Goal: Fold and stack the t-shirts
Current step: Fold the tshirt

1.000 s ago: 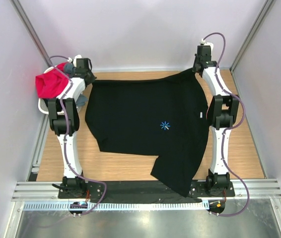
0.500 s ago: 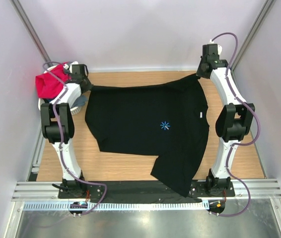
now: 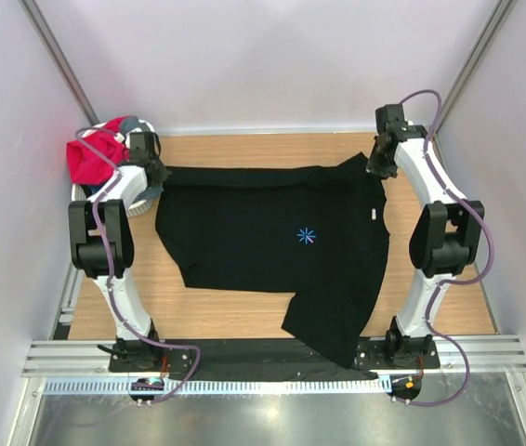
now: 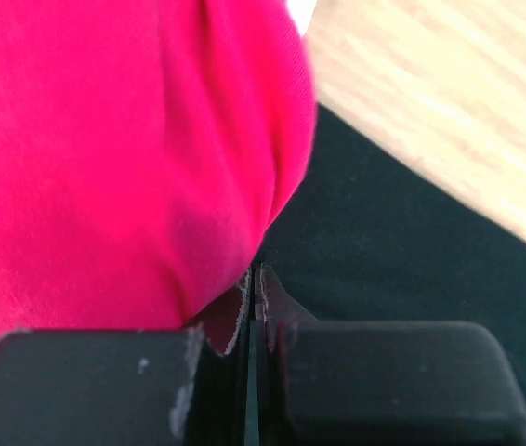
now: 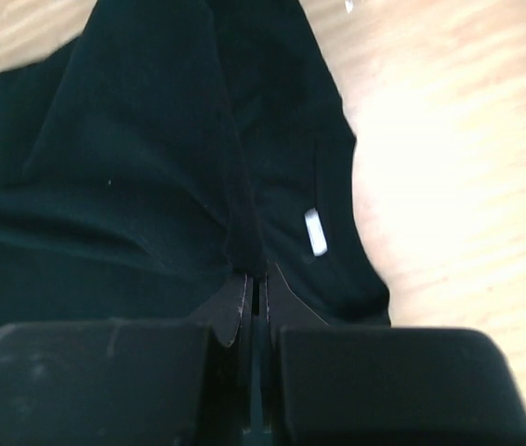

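A large black t-shirt with a small light-blue starburst lies spread over the wooden table. Its far edge runs taut between my two grippers. At the far left corner my left gripper is shut on that edge, and the left wrist view shows the jaws pressed together beside the black cloth. My right gripper is shut on the far right corner. There a ridge of black cloth runs into the closed jaws. A red-pink t-shirt is bunched at the far left.
The red-pink shirt and a grey one sit in a white basket at the table's left edge. Bare wood shows to the right of the black shirt. One near corner of it hangs over the table's front edge.
Both grippers have come toward the near side, carrying the shirt's far edge with them. That edge now lies closer in. Both grips are unchanged.
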`<act>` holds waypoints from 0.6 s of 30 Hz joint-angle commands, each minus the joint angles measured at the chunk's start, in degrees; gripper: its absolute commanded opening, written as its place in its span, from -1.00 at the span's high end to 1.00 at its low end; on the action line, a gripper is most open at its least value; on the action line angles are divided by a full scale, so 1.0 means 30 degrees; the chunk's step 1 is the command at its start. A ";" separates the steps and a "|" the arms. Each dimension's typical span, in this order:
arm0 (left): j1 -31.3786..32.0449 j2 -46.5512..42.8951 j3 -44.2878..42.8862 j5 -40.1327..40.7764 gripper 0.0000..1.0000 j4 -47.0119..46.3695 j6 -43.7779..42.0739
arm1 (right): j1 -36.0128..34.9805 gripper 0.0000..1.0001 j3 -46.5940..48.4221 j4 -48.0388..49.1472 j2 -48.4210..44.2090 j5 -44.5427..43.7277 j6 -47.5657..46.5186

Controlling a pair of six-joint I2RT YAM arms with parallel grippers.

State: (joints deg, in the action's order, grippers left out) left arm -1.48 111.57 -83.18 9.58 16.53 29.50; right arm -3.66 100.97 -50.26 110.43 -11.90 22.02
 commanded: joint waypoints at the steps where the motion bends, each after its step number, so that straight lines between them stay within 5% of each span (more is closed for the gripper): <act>1: -0.0094 -0.1270 0.0391 0.0409 1.00 -0.0180 -0.0369 | -0.0185 0.98 -0.0753 -0.0912 -0.2356 0.0304 0.0920; 18: -0.0094 -0.1594 0.1621 0.0556 1.00 0.0142 -0.0251 | -0.0479 0.98 -0.3271 -0.2465 -0.3353 0.0481 0.3147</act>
State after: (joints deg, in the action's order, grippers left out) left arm -1.48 110.00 -79.09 9.63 17.26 29.52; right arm -5.04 92.71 -55.86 103.09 -10.33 29.32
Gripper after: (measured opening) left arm 0.005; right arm 0.044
